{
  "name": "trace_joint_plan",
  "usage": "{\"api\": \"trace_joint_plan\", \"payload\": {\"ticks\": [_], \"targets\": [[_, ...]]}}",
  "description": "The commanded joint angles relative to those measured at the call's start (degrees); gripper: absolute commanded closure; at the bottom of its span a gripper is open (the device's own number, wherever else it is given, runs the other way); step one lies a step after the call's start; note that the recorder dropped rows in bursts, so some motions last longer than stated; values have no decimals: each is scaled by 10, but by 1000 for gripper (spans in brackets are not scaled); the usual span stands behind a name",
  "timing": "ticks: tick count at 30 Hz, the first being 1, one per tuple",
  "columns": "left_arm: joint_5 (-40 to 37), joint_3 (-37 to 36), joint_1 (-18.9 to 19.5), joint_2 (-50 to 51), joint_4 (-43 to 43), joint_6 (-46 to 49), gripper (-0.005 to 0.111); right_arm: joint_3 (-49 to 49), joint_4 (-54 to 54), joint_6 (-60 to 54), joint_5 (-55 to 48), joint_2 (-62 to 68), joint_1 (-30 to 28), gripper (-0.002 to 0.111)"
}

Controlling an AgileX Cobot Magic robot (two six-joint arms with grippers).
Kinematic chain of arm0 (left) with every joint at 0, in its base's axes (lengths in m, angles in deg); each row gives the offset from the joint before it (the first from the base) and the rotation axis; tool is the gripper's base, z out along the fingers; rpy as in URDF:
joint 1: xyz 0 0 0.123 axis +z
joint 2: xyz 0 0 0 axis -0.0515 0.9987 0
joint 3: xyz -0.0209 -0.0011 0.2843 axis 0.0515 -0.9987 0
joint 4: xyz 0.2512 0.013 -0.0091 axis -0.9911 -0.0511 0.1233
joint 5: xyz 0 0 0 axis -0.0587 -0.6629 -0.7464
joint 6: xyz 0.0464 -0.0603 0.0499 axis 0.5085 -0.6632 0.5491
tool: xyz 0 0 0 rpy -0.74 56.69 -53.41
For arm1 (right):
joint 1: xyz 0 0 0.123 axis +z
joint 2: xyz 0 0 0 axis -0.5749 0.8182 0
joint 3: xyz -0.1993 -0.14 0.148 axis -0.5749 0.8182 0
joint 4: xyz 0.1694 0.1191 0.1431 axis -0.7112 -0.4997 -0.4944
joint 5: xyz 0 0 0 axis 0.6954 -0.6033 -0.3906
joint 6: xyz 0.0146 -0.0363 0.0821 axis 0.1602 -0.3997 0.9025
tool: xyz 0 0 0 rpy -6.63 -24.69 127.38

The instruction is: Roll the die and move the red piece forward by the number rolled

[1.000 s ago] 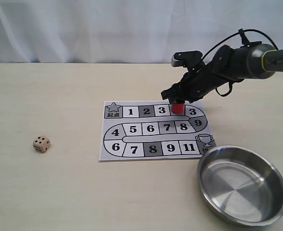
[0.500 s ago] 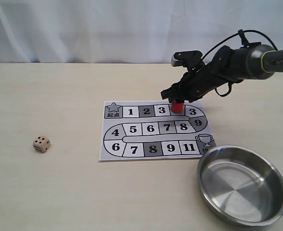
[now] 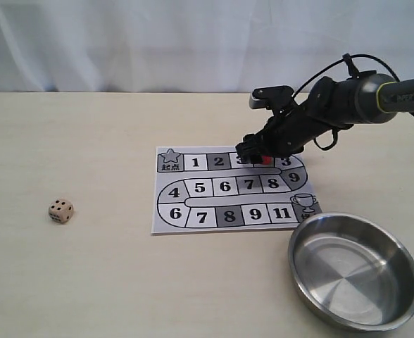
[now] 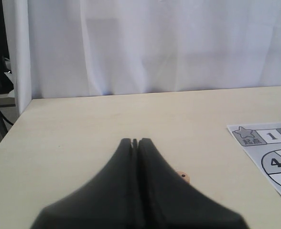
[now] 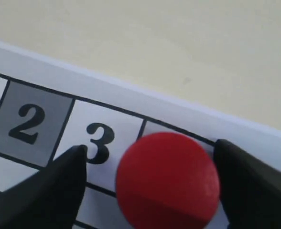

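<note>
Well to the left, the die lies on the table just where it was a second ago, well apart from the board, its top face seeming to show four pips, though it is too small to be sure; the left gripper, seen only by its own wrist camera, has its jaws pressed together on nothing. The change is further right: the paper board has slid a little rightward and skewed slightly, and the right gripper has sunk lower, so the red piece, plain to see under it half a second ago, now shows only as a sliver. From the right wrist camera the red piece stands upright on the square just after the 3 in the top row, the fingers spread either side of it, one clear of it, the other just beside or touching, I cannot tell which. I judge the piece is being set down, and the shifted sheet makes that square worth checking. The right arm reaches in from the right edge, bent down toward the board, beyond the steel bowl
</note>
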Motion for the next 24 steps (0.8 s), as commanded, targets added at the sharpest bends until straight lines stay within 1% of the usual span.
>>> {"api": "trace_joint_plan", "payload": {"ticks": [1,10,14,17,18,19,20,23,24], "targets": [[4,-2,0,-2,1,2,107,1,4,-1,4,-7,-2,38],[4,-2,0,-2,1,2,107,1,4,-1,14,-81,-2,38],[4,-2,0,-2,1,2,107,1,4,1,-3,-107,-2,38],[4,-2,0,-2,1,2,107,1,4,26,-15,-118,-3,38],[4,-2,0,-2,1,2,107,1,7,48,-24,-124,-3,40],[4,-2,0,-2,1,2,107,1,18,53,-33,-126,-4,45],[4,-2,0,-2,1,2,107,1,36,64,-43,-128,-4,53],[4,-2,0,-2,1,2,107,1,145,113,-96,-132,-5,82],[4,-2,0,-2,1,2,107,1,181,148,-113,-134,-5,91]]}}
